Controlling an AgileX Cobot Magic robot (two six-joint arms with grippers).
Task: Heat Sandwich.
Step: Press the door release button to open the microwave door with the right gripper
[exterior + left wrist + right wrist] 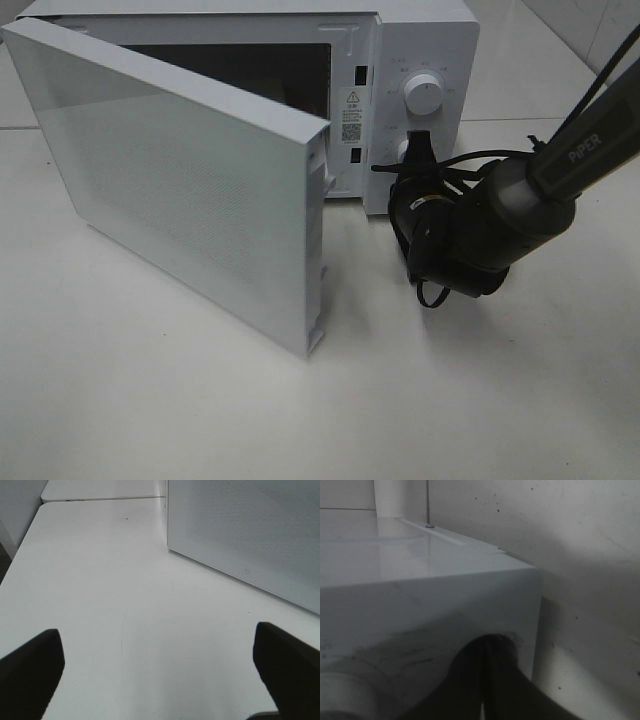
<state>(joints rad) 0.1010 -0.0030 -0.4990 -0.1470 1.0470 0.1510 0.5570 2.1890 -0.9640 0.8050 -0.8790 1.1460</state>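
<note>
Fingers first. From the high camera, find the right gripper [418,146] up against the microwave [450,50] front, at the lower knob [402,150], just beside the swung-open door [180,180]; cannot tell the finger gap from up here. No sandwich in view; cavity dark, mostly hidden behind the door.

From the left wrist: left gripper [160,672] spread wide over bare table [100,580], holding nothing.

From the right wrist: dark fingers [502,680] drawn together, only a thin slit between, touching the panel.

Expect soft, light, loosely stacked bread; likely to squash and shed filling. Better supported from beneath and kept level than pinched.
</note>
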